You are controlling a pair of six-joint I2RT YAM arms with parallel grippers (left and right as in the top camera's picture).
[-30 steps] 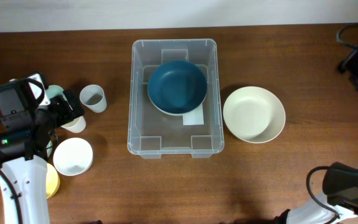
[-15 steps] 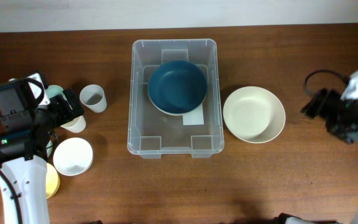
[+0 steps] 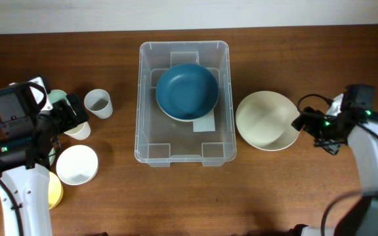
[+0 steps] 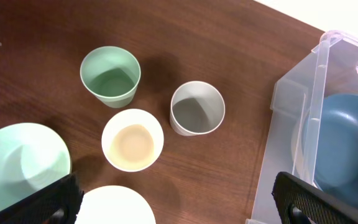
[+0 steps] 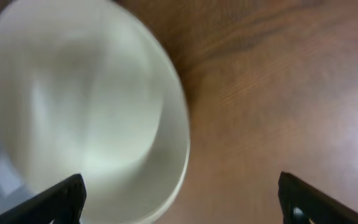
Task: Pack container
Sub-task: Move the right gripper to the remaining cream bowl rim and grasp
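Note:
The container (image 3: 138,124), a large clear bin, stands mid-table with a dark blue bowl (image 3: 187,90) inside; the left wrist view shows its corner (image 4: 291,106) and the blue bowl (image 4: 347,146). To its right a cream bowl (image 3: 265,120) rests on the table. My right gripper (image 3: 305,124) is open at that bowl's right edge; in the right wrist view the cream bowl's (image 5: 79,106) rim lies between the spread jaws of the gripper (image 5: 182,202), apart from both. My left gripper (image 3: 77,117) hangs open over the cups, holding nothing (image 4: 179,205).
Left of the bin stand a grey cup (image 4: 197,107), a green cup (image 4: 110,74) and a cream cup (image 4: 132,139). A pale green bowl (image 4: 20,165) and a white bowl (image 3: 77,164) sit nearer the front left, with a yellow dish (image 3: 55,190) partly under my arm.
My right arm has swung in from the far right edge to the cream bowl's right side, and its jaws have spread wider. The left arm has not moved.

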